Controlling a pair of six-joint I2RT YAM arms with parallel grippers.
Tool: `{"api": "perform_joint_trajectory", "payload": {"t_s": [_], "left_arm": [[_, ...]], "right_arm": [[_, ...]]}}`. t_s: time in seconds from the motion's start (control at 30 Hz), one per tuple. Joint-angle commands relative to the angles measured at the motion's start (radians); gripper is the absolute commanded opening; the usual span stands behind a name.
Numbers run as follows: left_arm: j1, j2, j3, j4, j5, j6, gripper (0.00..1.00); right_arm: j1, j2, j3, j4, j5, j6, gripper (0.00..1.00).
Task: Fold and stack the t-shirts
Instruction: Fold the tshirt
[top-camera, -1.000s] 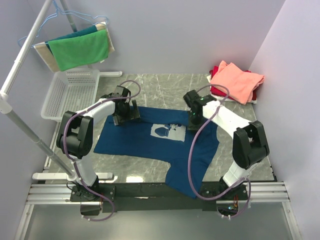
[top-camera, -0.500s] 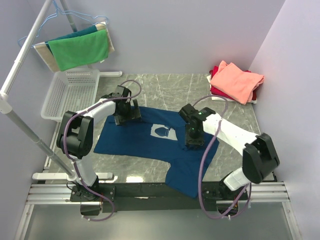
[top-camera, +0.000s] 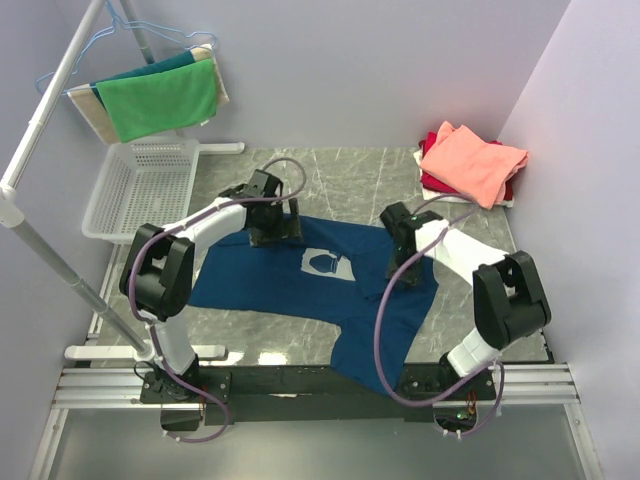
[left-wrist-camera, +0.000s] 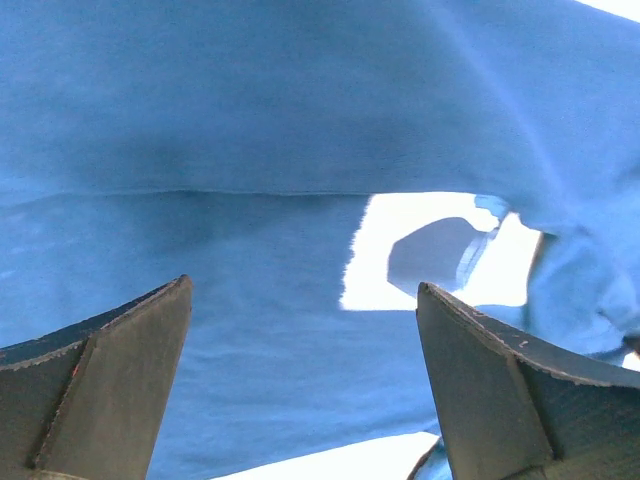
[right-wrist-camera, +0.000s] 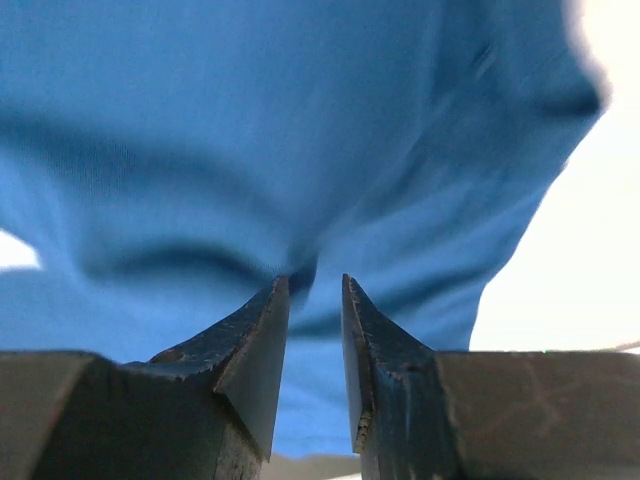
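Note:
A navy-blue t-shirt (top-camera: 290, 285) with a pale chest print (top-camera: 328, 263) lies spread on the marble table, its lower right part hanging over the near edge. My left gripper (top-camera: 272, 228) hovers wide open at the shirt's far edge; in the left wrist view its gripper (left-wrist-camera: 302, 285) frames blue cloth (left-wrist-camera: 250, 120). Over the shirt's right side, my right gripper (top-camera: 408, 272) points down. In the right wrist view its gripper (right-wrist-camera: 315, 280) shows a narrow gap, the tips at a pucker in the cloth (right-wrist-camera: 300, 130). Folded salmon-pink (top-camera: 472, 160) and red (top-camera: 430, 180) t-shirts sit stacked at the far right.
A white mesh basket (top-camera: 140, 188) stands at the far left beside the table. Above it, a green cloth (top-camera: 160, 100) hangs from a rack, whose pole (top-camera: 45, 265) runs down the left side. The purple walls close in behind and to the right.
My right gripper, shut at the shirt's far right edge, pulled cloth over part of the print, opened partway and moved slightly back right. My left gripper slid right along the far edge.

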Motion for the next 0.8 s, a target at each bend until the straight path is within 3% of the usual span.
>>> {"api": "perform_joint_trajectory", "payload": {"t_s": [0.0, 0.17, 0.5, 0.77], "left_arm": [[-0.044, -0.018, 0.063, 0.017, 0.003, 0.035, 0.99], [-0.052, 0.002, 0.067, -0.003, -0.085, 0.020, 0.99], [-0.049, 0.028, 0.069, -0.083, -0.266, -0.035, 0.99], [-0.046, 0.044, 0.047, -0.091, -0.271, -0.037, 0.99]], "right_arm": [[-0.117, 0.047, 0.104, 0.067, 0.056, -0.023, 0.35], [-0.249, 0.144, 0.185, 0.088, 0.051, -0.086, 0.35], [-0.345, 0.323, 0.342, 0.104, 0.096, -0.142, 0.35], [-0.389, 0.372, 0.388, 0.116, 0.129, -0.165, 0.35]]}}
